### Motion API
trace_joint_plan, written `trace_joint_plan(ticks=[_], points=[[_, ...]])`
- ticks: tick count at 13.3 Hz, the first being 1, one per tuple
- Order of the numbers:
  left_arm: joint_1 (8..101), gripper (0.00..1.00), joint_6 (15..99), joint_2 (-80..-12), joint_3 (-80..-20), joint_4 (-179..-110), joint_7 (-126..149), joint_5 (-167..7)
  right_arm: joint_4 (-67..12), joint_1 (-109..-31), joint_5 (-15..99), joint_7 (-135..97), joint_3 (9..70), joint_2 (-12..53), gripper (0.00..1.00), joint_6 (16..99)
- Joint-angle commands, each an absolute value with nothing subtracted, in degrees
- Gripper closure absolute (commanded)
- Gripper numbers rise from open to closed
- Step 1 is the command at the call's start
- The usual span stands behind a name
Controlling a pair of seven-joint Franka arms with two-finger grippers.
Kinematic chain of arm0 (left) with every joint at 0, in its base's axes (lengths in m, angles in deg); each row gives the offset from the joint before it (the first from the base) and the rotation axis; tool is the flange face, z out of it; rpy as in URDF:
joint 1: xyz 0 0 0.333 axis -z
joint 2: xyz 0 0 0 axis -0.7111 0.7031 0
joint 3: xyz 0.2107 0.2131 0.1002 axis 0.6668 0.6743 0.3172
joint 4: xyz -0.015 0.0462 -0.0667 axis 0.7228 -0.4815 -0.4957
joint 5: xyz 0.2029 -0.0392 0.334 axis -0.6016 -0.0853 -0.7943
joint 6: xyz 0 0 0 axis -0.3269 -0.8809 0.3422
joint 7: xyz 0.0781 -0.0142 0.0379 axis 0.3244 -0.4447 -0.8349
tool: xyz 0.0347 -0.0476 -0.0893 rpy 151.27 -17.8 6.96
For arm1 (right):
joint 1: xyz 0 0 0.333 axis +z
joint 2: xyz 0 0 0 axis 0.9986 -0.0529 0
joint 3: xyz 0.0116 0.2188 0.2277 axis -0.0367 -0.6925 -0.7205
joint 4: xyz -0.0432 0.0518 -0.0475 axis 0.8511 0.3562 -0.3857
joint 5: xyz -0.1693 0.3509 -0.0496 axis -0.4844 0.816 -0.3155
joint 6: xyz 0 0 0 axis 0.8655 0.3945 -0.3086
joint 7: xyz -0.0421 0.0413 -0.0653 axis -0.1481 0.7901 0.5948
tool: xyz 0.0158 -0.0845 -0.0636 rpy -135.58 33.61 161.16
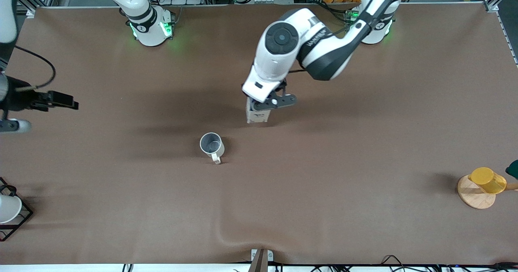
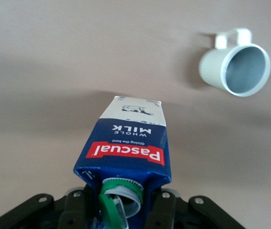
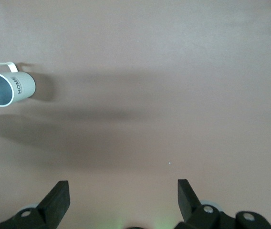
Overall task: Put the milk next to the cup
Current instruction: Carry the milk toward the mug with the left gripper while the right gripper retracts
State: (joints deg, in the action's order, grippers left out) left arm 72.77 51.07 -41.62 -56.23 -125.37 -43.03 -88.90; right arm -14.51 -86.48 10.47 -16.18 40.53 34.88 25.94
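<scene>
Brown cloth covers the long table (image 1: 364, 150), creased near its front-camera edge, with both Franka bases along the top of the front view. Reaching out over the middle, the left arm holds the left gripper (image 1: 259, 104) clamped on the gabled top of the milk (image 1: 256, 116), a Pascual whole-milk carton, blue and white with a red band and green cap. The carton is held roughly upright, its long axis near vertical, its base on or above the cloth; contact cannot be told. The cup (image 1: 212, 144), an off-white mug with a grey inside, stands upright near the carton but apart from it, nearer to the front camera and toward the right arm's end, handle turned toward the camera. That short diagonal gap is what the coming move must close, and bare cloth fills it, so nothing appears to stand in the way. The right gripper (image 3: 121, 198) is moving at the right arm's end, fingers spread wide and empty, the left arm being by far the closer to the mug. A yellow cup (image 1: 487, 179) on a wooden disc (image 1: 473, 199) and a white cup (image 1: 8, 208) in a black wire rack (image 1: 20, 221) sit at the table's two ends, well clear.
</scene>
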Motion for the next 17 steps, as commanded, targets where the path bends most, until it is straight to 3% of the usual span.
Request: trace_joint_plan(ticks=[1,5,17], points=[[77.82,1.0,53.4,-33.99,-54.29,-116.8,-43.35,-90.89,-17.96,-86.7,9.58,-13.63,41.7,37.4,0.0,26.56],[88.9,1.0,58.52,-30.82,-43.66,-115.21,-39.68,-90.71,-18.4,-87.06,9.58,-13.45,41.7,37.31,0.0,26.47],[89.44,1.0,63.7,-27.48,-45.14,-114.85,-37.47,-87.81,-18.75,-87.41,9.58,-13.45,41.79,37.4,0.0,26.03]])
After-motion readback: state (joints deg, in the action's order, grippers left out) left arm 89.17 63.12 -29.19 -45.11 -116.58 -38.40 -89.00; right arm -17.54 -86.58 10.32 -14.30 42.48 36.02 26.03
